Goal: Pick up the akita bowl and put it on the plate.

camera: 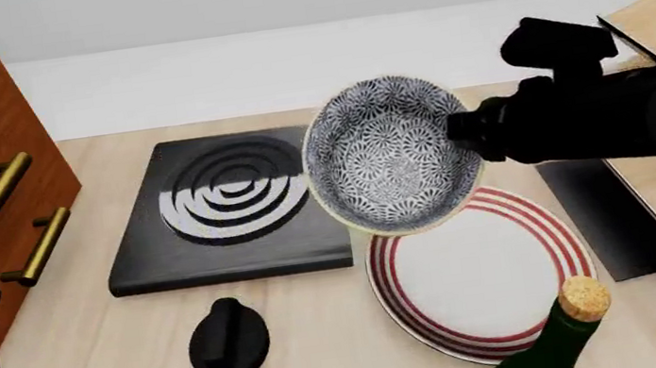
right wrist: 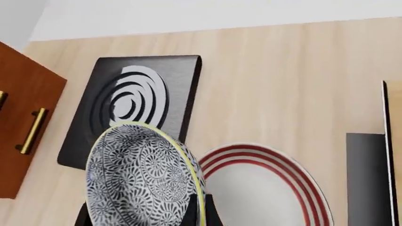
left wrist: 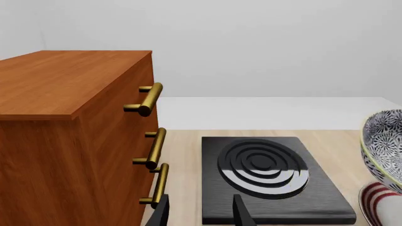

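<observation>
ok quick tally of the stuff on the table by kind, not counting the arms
Bowls: 1, the akita bowl, held tilted above the table by the right gripper
Plates: 1, the plate
Black slabs with raised rings: 1
Black knobs: 1
Green bottles with a cork: 1
Wooden cabinets with brass handles: 1
Total: 6

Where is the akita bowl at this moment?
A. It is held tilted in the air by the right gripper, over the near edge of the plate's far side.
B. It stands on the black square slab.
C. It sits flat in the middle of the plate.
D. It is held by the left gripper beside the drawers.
A: the akita bowl hangs tilted, its rim pinched by the right gripper, above the plate.
</observation>
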Available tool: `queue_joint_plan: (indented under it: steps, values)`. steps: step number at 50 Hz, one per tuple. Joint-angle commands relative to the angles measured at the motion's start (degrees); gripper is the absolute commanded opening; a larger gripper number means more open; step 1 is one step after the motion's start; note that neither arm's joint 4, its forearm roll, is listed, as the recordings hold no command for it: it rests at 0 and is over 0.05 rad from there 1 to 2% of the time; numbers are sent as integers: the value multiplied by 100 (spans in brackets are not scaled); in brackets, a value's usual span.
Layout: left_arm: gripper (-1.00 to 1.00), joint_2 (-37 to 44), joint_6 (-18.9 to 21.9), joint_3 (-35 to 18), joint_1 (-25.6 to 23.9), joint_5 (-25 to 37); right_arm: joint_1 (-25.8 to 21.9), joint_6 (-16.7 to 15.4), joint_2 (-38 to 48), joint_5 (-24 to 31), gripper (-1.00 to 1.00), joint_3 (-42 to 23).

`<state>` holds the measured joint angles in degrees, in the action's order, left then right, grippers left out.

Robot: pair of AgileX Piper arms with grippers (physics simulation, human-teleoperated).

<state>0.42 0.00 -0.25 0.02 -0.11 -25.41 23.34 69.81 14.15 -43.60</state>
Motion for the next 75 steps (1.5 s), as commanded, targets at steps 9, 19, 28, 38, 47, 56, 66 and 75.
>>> queue_joint_plan:
  steps: [9,19,28,38,47,56,66,75]
  values:
    - [100,0,0,0,0,0,626,288,-227,-49,-100,694]
    - [100,1,1,0,0,0,882,443,-691,37,-100,1071]
    - [100,0,1,0,0,0,946,597,-938,-109,-100,1513]
    - [100,0,0,0,2,0,888,812,-1292,-299,-100,2049]
    - [100,0,0,0,-1,0,966,874,-1408,-506,-100,2388]
    - [100,0,1,0,0,0,1260,796,-1253,-731,-100,2471]
    - [100,0,0,0,0,0,1395,766,-723,-1262,-100,2487]
    - [100,0,-1,0,1,0,1490,657,-349,-1631,-100,2560]
